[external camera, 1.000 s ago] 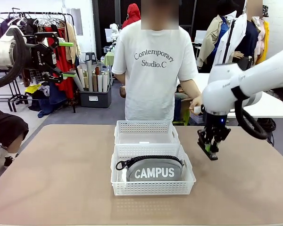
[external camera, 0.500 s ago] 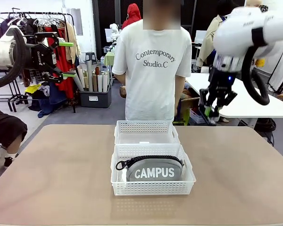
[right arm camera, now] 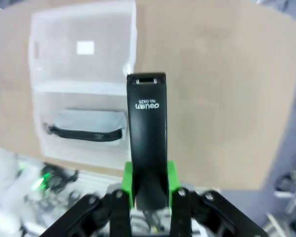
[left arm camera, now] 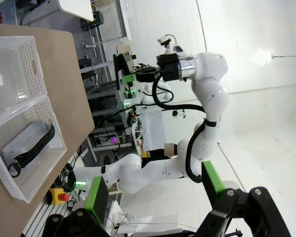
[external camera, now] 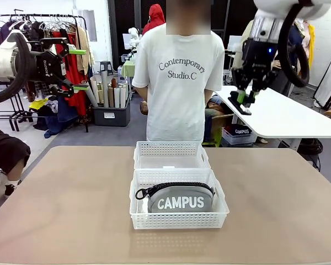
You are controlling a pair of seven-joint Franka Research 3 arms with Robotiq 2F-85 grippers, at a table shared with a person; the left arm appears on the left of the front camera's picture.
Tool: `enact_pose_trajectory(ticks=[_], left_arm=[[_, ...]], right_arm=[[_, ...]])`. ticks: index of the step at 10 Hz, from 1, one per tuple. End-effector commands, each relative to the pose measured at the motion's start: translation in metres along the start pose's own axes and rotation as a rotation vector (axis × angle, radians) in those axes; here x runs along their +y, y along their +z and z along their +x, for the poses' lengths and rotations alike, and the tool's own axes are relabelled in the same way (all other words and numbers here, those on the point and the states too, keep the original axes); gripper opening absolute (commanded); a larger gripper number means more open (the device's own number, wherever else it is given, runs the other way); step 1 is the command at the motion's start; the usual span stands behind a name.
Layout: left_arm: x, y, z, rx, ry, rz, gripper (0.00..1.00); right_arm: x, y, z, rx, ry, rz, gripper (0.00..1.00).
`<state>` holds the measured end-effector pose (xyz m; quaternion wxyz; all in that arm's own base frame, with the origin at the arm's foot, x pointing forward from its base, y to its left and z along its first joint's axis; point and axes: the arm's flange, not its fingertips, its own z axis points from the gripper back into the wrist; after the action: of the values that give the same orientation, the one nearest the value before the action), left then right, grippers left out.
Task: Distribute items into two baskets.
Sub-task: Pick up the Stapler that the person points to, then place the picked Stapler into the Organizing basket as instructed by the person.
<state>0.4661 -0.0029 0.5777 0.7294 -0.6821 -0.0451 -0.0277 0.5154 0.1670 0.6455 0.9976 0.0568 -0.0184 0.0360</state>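
Baskets [external camera: 171, 169], two, white lattice, touching end to end at centre frame on the tan table [external camera: 60, 210]. Upper left: left gripper [external camera: 83, 69], raised off the table's side, jaws wide apart, nothing between them. Centre: the far basket shows a small white label on its clear bottom; the near basket holds the pouch [external camera: 180, 200], "CAMPUS" lettering forward, zipper on top. Behind: person [external camera: 179, 83] in a white T-shirt. Upper right: right gripper [external camera: 243, 100], high above the table, clamped on the stapler [right arm camera: 147, 133].
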Motion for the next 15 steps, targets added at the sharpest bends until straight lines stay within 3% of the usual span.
enact_pose_trajectory(ticks=[1,7,15], left_arm=[[-0.002,0.001,0.000,0.006,0.006,-0.005,1.00],[-0.002,0.001,0.000,0.006,0.006,-0.005,1.00],[-0.002,0.001,0.000,0.006,0.006,-0.005,1.00]], right_arm=[[0.013,0.029,0.022,-0.019,-0.023,0.003,0.00],[0.012,0.066,0.033,-0.084,-0.037,0.037,0.00],[0.008,0.053,0.028,-0.068,0.000,0.034,0.00]])
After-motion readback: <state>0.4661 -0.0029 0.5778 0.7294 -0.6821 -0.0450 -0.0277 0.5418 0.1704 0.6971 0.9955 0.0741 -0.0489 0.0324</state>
